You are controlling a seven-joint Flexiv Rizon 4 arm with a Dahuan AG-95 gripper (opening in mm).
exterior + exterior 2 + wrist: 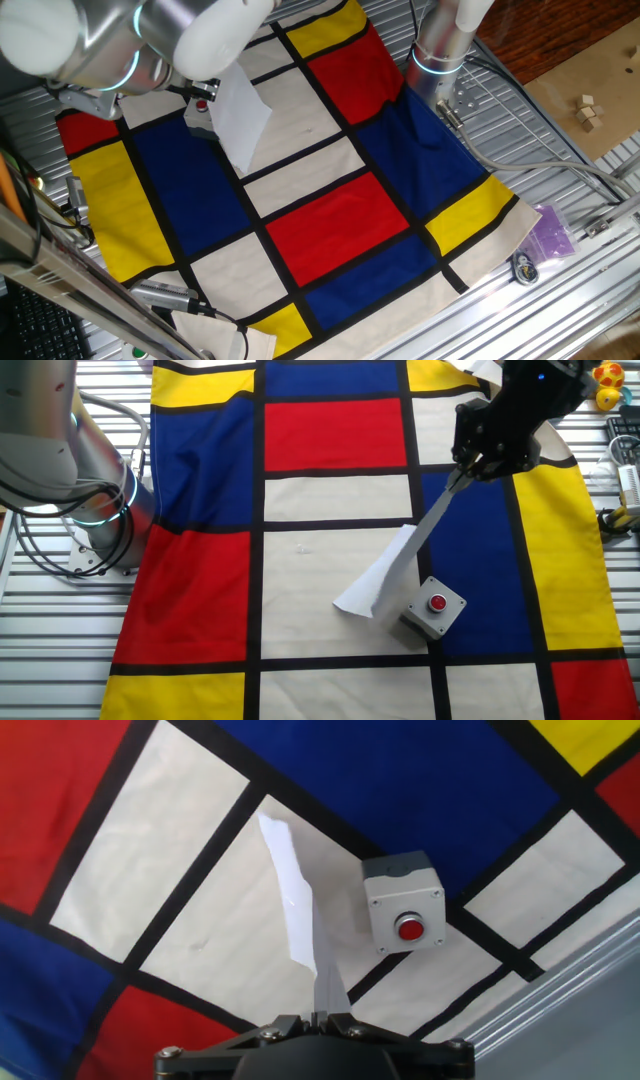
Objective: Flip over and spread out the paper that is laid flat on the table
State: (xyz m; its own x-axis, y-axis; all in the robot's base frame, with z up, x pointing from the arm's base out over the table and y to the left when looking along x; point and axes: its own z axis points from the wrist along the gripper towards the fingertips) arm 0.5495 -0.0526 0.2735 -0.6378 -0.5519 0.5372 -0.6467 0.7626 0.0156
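The thin white rectangular sheet of paper (385,575) is held off the cloth by one edge, pinched between the closed fingers of the dark two-finger gripper (462,477). It hangs slanting downward from the gripper, edge-on in the hand view (290,890). Its lower corner is seen over a cream cloth panel; whether that corner touches the cloth cannot be told.

The grey slatted metal table (40,630) is covered by a cloth of red, blue, yellow and cream blocks divided by black lines (330,435). Bare slats are left along the cloth's borders in both fixed views.

A small grey box with a round red push button (434,604) stands just beside the hanging sheet, close to its lower half. On the sheet's other side, open cream, red and blue panels lie unoccupied.

In one fixed view the gripper's dark fingers show below the arm's silver and white joints (95,45), at the paper's edge. That view alone shows a purple packet (549,232) and a small round metal part (524,267) on the bare slats past the cloth's corner, well apart from the paper. The other fixed view shows the arm's silver base with a glowing ring (85,500) at the cloth's border.
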